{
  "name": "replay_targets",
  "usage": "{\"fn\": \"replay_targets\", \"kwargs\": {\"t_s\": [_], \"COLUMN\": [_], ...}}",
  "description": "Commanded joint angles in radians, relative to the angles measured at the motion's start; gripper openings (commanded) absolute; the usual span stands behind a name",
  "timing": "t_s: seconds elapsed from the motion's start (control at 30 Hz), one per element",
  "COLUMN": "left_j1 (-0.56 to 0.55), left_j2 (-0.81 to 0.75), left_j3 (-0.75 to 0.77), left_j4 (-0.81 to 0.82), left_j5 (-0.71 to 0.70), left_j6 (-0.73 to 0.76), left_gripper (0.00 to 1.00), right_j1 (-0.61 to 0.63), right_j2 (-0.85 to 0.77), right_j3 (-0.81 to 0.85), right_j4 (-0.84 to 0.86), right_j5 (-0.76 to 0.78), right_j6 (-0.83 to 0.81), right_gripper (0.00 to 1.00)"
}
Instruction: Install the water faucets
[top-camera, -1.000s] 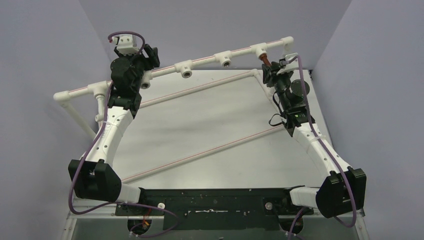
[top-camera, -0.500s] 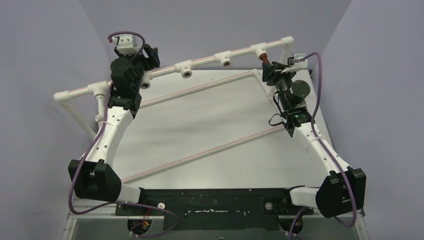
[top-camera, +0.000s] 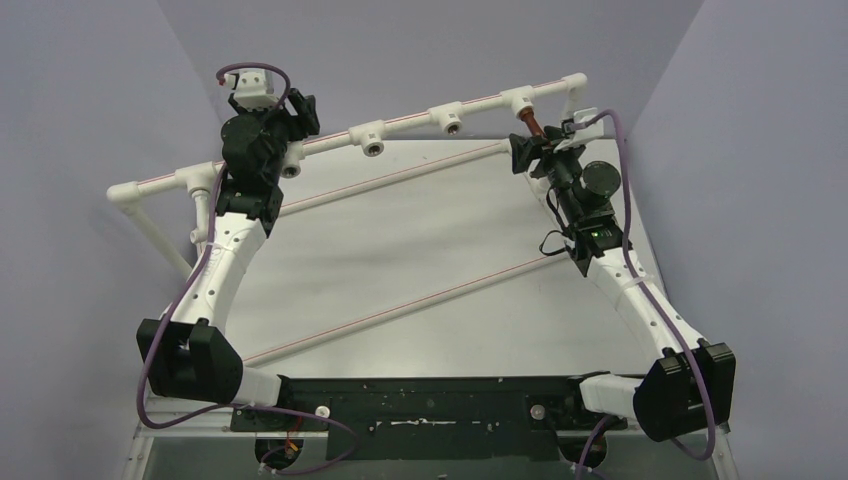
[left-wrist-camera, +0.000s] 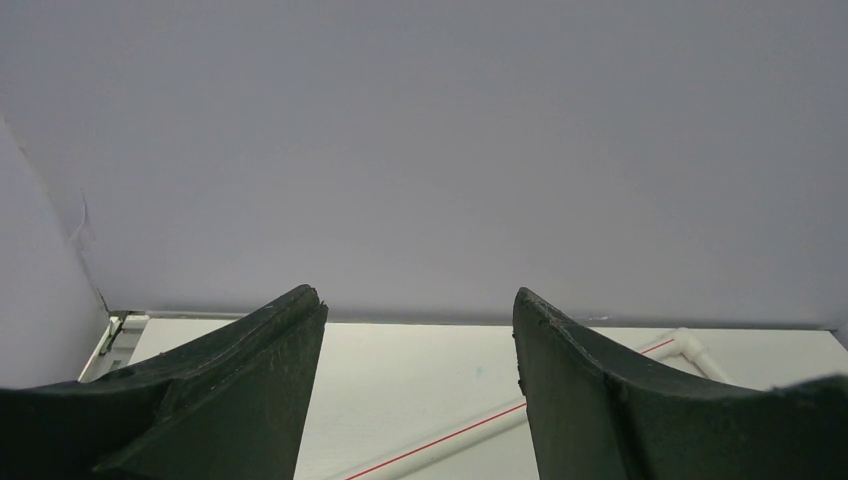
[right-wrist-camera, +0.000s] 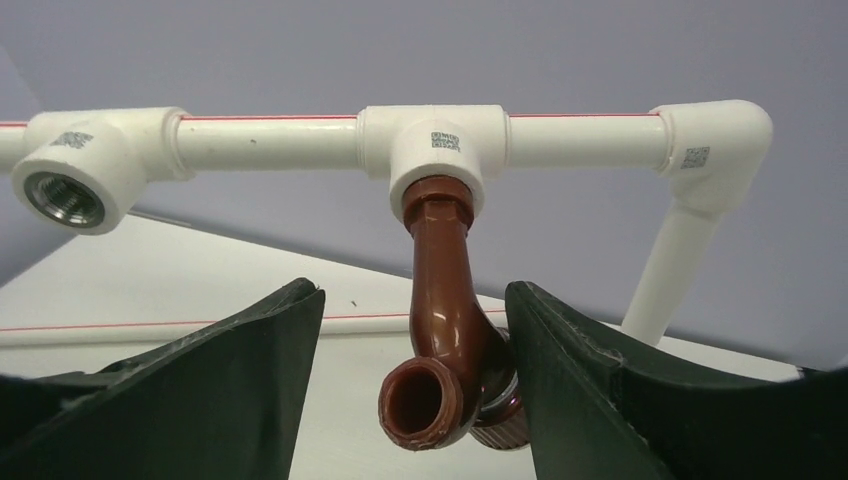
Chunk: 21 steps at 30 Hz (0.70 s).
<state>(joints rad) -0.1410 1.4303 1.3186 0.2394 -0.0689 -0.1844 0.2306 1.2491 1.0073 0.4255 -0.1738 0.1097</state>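
The dark reddish-brown faucet (right-wrist-camera: 445, 330) hangs from a white tee socket (right-wrist-camera: 432, 150) of the pipe frame, its threaded end seated in the socket and its open spout facing the right wrist camera. My right gripper (right-wrist-camera: 415, 385) is open, with one finger on each side of the faucet; the right finger (right-wrist-camera: 600, 400) is against the faucet's knob side. In the top view the faucet (top-camera: 529, 124) sits at the far right of the top rail, right gripper (top-camera: 533, 150) just below it. My left gripper (top-camera: 298, 115) is open and empty (left-wrist-camera: 418, 300) near the rail's left part. The white faucet is out of view.
The top rail (top-camera: 410, 120) carries empty tee sockets (top-camera: 373, 140) (top-camera: 452, 121); one shows in the right wrist view (right-wrist-camera: 70, 190). An elbow (right-wrist-camera: 712, 140) and a downpipe stand right of the faucet. Thin red-striped pipes (top-camera: 400, 305) cross the table. Grey walls close in on three sides.
My right wrist has turned around the faucet and its cable has swung. The left arm has not moved.
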Motion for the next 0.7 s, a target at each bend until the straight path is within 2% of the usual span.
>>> {"fn": "replay_targets", "kwargs": {"t_s": [0.0, 0.17, 0.43, 0.5, 0.53, 0.63, 0.67], "left_j1": [0.008, 0.008, 0.008, 0.009, 0.008, 0.011, 0.011], "left_j2": [0.087, 0.087, 0.088, 0.089, 0.089, 0.092, 0.093], "left_j3": [-0.071, -0.071, -0.071, -0.071, -0.071, -0.070, -0.069], "left_j4": [-0.231, -0.230, -0.232, -0.232, -0.231, -0.232, -0.232], "left_j5": [0.037, 0.038, 0.036, 0.036, 0.035, 0.039, 0.040], "left_j6": [0.015, 0.014, 0.015, 0.016, 0.016, 0.014, 0.013], "left_gripper": [0.66, 0.66, 0.66, 0.66, 0.66, 0.66, 0.66], "right_j1": [0.004, 0.006, 0.006, 0.006, 0.006, 0.005, 0.004], "right_j2": [-0.021, -0.008, 0.033, 0.039, 0.039, 0.040, 0.039], "right_j3": [0.016, 0.017, 0.045, 0.047, 0.049, 0.048, 0.047], "right_j4": [-0.004, -0.012, -0.014, -0.008, -0.005, 0.006, 0.008], "right_j5": [-0.018, 0.038, 0.063, 0.061, 0.060, 0.059, 0.062], "right_j6": [-0.123, -0.218, -0.259, -0.250, -0.243, -0.201, -0.180], "right_gripper": [0.68, 0.68, 0.53, 0.44, 0.35, 0.01, 0.00]}}
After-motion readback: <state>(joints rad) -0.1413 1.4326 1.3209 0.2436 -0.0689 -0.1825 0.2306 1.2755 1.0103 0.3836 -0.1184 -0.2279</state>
